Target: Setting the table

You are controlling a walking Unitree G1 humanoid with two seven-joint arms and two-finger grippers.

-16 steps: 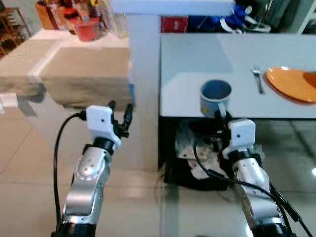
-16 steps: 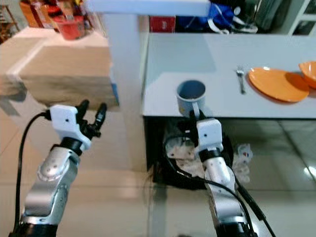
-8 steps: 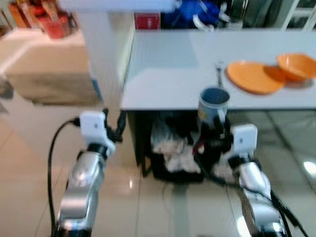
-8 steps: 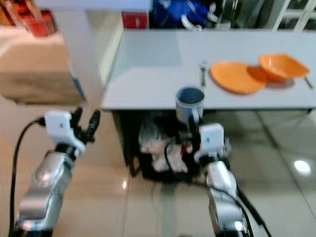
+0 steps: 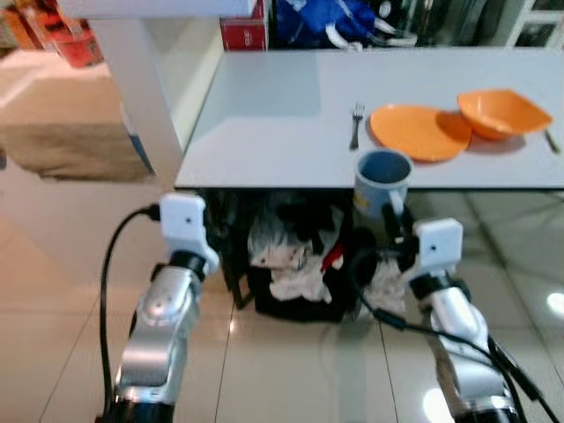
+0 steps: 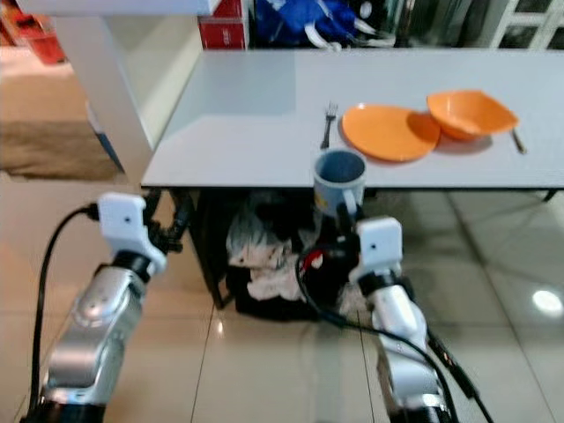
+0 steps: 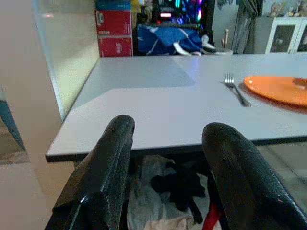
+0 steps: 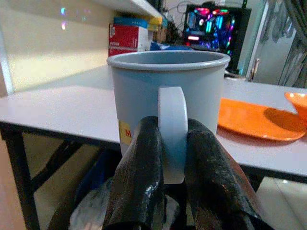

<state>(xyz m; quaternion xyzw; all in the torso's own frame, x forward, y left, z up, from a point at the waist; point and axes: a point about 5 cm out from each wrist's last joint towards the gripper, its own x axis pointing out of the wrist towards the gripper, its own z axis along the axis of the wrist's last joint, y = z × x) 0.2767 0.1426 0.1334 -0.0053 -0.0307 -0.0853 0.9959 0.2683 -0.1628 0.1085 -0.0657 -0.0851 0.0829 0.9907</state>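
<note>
Left eye view shows the setting partly done: an orange plate (image 5: 418,131), an orange bowl (image 5: 502,111) and a fork (image 5: 355,125) already lie on the table (image 5: 264,115), toward its near edge. Left to place is the blue mug (image 5: 383,181), held upright just off that edge, its handle pinched by the right end effector (image 8: 173,158). Meanwhile the left end effector (image 7: 168,167) hangs empty, fingers spread.

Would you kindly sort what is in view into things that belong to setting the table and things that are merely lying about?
For the job: blue mug, held by its handle in the right gripper; orange plate; orange bowl; fork; grey table.

Lying about: crumpled cloths in the black bin under the table; red box; blue bag.
</note>
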